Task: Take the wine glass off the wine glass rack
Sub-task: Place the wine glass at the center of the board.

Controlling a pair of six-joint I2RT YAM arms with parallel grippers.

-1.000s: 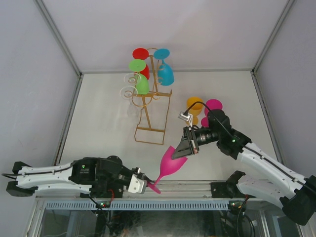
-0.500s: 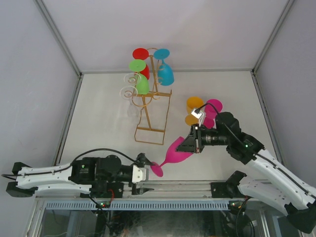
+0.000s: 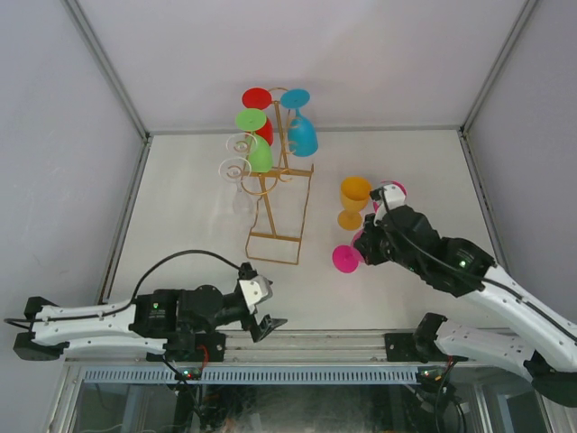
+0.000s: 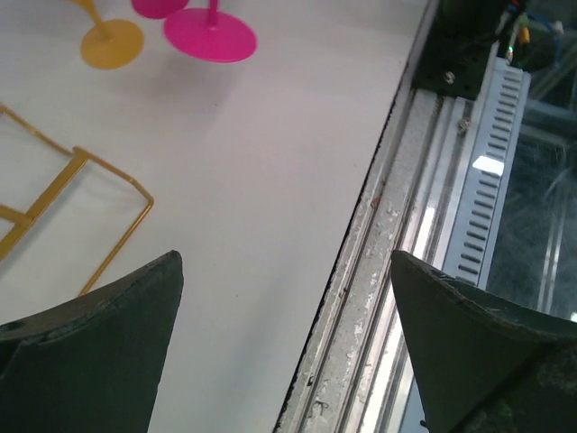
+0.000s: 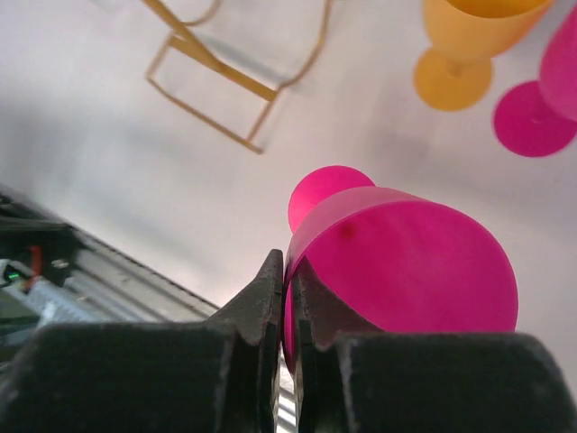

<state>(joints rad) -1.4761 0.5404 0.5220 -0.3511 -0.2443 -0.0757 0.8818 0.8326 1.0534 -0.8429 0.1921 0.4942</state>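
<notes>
The gold wire wine glass rack (image 3: pixel 278 185) stands at the back of the table with red, green, blue and clear glasses hanging from its hooks. A pink wine glass (image 5: pixel 406 262) is off the rack, bowl up. My right gripper (image 5: pixel 288 280) is shut on its rim, one finger inside the bowl and one outside. Its pink foot (image 3: pixel 343 258) sits low over the table beside the orange glass (image 3: pixel 353 200). At the table's front edge my left gripper (image 3: pixel 263 305) is wide open with nothing between its fingers (image 4: pixel 135 307).
A second pink glass (image 3: pixel 393 190) stands right of the orange one, partly hidden by my right arm. The rack's rectangular base loop (image 4: pixel 86 194) lies behind my left gripper. The metal front rail (image 4: pixel 424 234) runs under its right finger.
My left gripper has let go of the pink glass's foot, opened wide and drawn back. My right arm has turned the glass upright and carried it right, towards the orange glass.
</notes>
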